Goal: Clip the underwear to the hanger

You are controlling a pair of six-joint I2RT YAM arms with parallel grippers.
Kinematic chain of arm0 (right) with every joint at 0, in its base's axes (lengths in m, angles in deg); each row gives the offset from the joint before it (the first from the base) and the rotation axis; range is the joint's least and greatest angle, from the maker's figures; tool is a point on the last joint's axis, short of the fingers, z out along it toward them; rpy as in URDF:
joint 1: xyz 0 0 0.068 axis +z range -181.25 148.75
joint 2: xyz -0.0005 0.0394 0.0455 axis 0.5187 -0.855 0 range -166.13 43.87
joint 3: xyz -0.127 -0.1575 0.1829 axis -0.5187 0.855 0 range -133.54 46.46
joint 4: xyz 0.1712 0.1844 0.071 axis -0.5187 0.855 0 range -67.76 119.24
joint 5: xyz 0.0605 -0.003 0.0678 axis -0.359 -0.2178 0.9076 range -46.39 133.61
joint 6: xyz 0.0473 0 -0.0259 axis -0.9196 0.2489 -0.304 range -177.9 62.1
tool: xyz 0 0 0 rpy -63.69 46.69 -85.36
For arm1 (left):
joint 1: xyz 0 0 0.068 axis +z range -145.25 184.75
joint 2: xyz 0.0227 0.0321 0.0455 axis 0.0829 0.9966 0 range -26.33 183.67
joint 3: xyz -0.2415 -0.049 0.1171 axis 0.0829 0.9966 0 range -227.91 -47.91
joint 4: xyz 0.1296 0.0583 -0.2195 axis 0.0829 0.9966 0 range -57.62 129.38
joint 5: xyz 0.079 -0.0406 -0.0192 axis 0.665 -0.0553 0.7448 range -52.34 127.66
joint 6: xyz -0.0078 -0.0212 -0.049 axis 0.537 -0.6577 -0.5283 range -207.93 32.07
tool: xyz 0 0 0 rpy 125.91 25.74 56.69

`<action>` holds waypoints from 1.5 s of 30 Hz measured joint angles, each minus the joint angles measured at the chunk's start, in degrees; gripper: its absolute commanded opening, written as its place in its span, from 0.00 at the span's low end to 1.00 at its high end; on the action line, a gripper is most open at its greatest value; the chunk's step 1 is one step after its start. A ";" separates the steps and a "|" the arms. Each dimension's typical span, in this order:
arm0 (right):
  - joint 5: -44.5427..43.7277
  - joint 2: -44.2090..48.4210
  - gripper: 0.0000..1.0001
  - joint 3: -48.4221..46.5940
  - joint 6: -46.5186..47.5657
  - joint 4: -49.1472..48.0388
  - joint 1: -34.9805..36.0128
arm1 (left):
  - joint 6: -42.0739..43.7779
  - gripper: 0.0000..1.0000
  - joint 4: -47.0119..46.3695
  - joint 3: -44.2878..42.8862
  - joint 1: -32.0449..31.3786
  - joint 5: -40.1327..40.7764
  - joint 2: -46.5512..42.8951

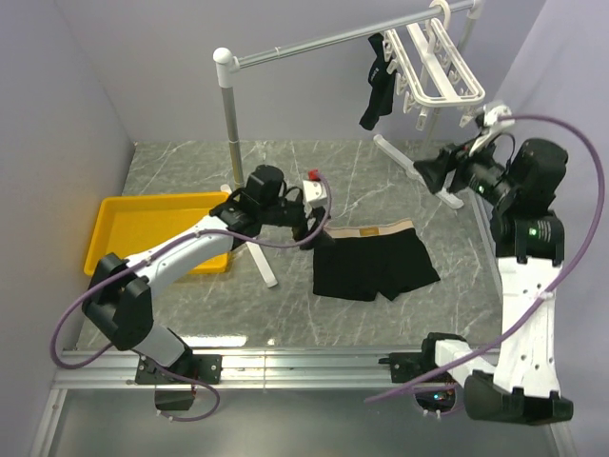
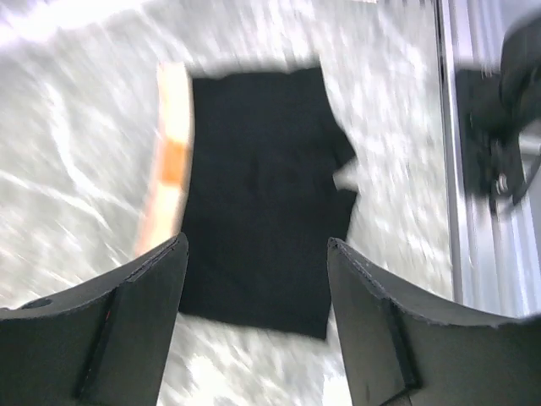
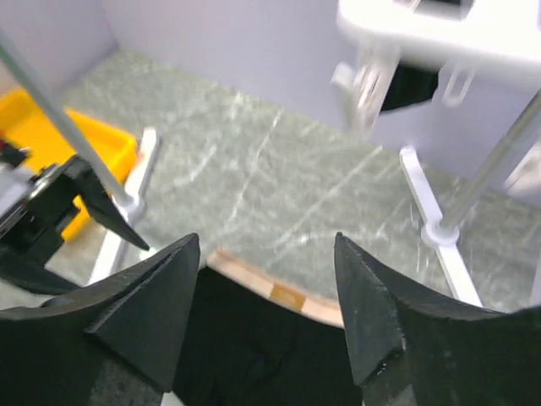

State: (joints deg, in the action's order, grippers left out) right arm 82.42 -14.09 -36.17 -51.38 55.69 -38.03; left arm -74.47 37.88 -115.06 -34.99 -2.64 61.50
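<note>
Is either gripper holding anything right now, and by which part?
Nothing is held: left gripper and right gripper both stand open and empty; the underwear lies on the table.

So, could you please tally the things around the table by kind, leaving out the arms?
Black garments: 2 (the underwear, a smaller hanging garment)
White hanger: 1
Rail stand: 1
Yellow tray: 1
Total: 5

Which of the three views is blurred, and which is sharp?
Left wrist view: heavy motion blur smears the underwear and table; only the left tool looks crisp. Right wrist view: the hanger at top is smeared. Top view: sharp, evenly lit.
</note>
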 measured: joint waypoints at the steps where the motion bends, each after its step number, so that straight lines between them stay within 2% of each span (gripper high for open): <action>1: 0.11 -1.49 0.80 -1.95 -1.11 -0.44 -0.13 | -0.79 0.73 -1.44 -0.61 0.26 -0.42 -0.72; 2: 0.24 -2.73 0.89 -4.20 -2.86 -0.96 -0.24 | -1.29 0.75 -3.19 -1.16 0.48 -0.44 -1.05; 4: 0.11 -4.04 0.89 -5.77 -4.90 -2.60 -0.24 | -2.38 0.76 -7.28 -1.95 0.74 -0.07 -1.11; 7: -1.36 -3.87 0.89 -6.75 -8.63 -5.27 -0.24 | -4.13 0.76 -12.35 -4.17 0.57 2.23 -0.35; 11: -2.86 -4.81 0.88 -12.02 -11.21 -5.55 -0.28 | -7.13 0.74 -21.33 -13.20 -1.22 5.88 4.63; 16: -2.80 -7.61 0.86 -18.36 -12.83 -5.90 -0.76 | -9.05 0.71 -35.08 -20.57 -4.92 11.15 11.47; 19: -3.04 -9.94 0.85 -20.94 -13.77 -5.55 -0.92 | -8.90 0.68 -39.71 -23.71 -8.04 14.16 16.11; 25: -4.11 -12.17 0.82 -19.69 -14.38 -4.68 -1.36 | -8.24 0.63 -42.58 -30.51 -13.25 24.55 24.70; 30: -4.09 -12.26 0.80 -16.90 -14.36 -4.66 -1.42 | -7.98 0.58 -45.29 -34.93 -15.13 33.27 29.79; 38: -4.07 -13.44 0.77 -17.42 -14.32 -4.52 -1.88 | -7.87 0.56 -47.95 -42.86 -15.23 40.76 36.11; 45: -3.67 -13.68 0.75 -17.44 -14.14 -4.02 -1.90 | -7.13 0.48 -48.96 -45.29 -15.21 42.21 37.92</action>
State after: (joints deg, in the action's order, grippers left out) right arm 78.75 -27.77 -53.61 -65.52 51.67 -39.93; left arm -81.60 -11.08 -160.35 -50.20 39.57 99.42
